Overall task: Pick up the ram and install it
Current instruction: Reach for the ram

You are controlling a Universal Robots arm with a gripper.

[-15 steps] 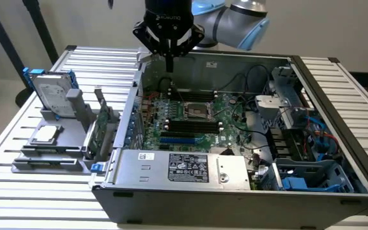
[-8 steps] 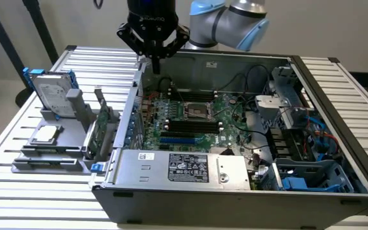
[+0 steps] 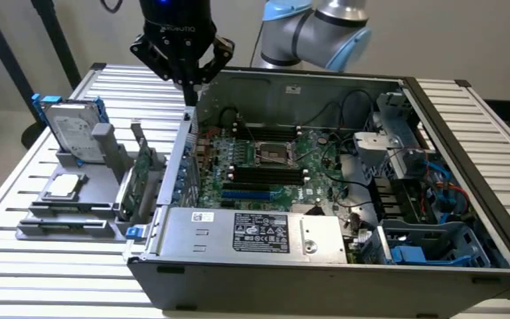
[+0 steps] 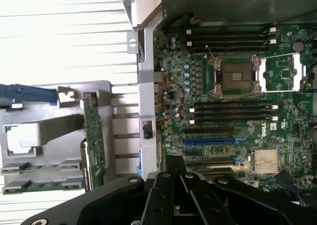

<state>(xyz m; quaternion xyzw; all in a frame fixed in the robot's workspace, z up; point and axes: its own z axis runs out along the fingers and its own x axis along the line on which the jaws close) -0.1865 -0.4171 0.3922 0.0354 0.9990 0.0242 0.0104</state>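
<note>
Robotics lab, opened computer case [image 3: 326, 286], slatted metal bench [image 3: 60, 279], robot arm [image 3: 326, 30]

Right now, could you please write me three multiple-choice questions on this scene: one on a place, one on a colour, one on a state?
1. Where is the gripper?
A over the hard drive
B above the computer case, at its rear corner on the exterior view's left
C low inside the case

2. What colour is the one coloured long slot on the motherboard?
A red
B yellow
C blue

3. How is the gripper?
A shut, empty
B shut on a green card
C wide open

Answers:
1 B: it hangs over that corner.
2 C: the slot is blue among black ones.
3 A: its fingers meet with nothing between them, and the ram lies in the grey holder.
</note>
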